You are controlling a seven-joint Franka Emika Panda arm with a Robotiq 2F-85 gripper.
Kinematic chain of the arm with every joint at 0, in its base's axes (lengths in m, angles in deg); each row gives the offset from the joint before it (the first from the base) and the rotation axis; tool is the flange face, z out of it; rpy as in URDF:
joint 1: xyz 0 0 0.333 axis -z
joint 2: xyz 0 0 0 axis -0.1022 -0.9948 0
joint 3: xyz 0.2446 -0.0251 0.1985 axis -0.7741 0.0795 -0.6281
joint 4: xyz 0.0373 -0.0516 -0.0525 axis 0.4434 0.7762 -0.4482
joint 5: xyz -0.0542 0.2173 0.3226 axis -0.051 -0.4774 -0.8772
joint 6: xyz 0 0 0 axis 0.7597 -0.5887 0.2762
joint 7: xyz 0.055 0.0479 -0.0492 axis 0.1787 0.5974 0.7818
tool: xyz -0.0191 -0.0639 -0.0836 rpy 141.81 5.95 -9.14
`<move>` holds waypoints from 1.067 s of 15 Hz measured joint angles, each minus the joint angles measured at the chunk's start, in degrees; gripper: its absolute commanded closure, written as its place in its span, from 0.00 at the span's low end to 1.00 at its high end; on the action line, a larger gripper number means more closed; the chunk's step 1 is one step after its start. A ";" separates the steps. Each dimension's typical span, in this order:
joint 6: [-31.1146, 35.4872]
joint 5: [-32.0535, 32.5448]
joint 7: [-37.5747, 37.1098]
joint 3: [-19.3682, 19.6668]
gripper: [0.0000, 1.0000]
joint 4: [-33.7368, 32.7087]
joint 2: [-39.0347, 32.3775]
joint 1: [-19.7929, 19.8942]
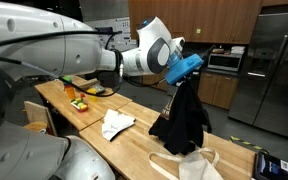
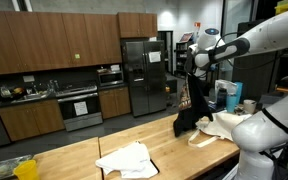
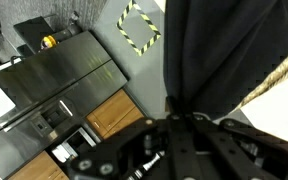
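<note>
A black garment [image 1: 183, 118] hangs from my gripper [image 1: 181, 82], its lower end bunched on the wooden table [image 1: 144, 145]. The jaws are shut on the top of the cloth. In an exterior view the same black garment [image 2: 193, 108] droops below the gripper [image 2: 192, 72] onto the table [image 2: 174, 158]. In the wrist view the dark fabric [image 3: 209, 55] fills the upper right, pinched at the gripper [image 3: 183, 116]. A white cloth [image 1: 117, 124] lies flat on the table left of the garment, and the same white cloth [image 2: 125, 159] shows on the table's near side. A cream bag [image 1: 189, 165] lies beside the garment's base.
A yellow object [image 1: 78, 103] and a dish sit at the table's far end. Behind stand a steel refrigerator [image 2: 142, 75], wooden cabinets [image 2: 44, 45] and an oven [image 2: 80, 107]. A white container [image 2: 234, 97] stands near the arm's base.
</note>
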 measured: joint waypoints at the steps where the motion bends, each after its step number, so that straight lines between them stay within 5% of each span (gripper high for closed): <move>1: -0.02 0.00 0.00 0.17 0.99 0.06 -0.07 -0.13; 5: -2.69 0.78 -2.81 1.61 0.99 0.96 -1.01 0.69; 13: -6.10 9.71 -10.69 11.99 0.99 3.58 -6.49 13.89; 16: -8.15 11.29 -16.41 13.00 0.99 3.45 -10.59 16.88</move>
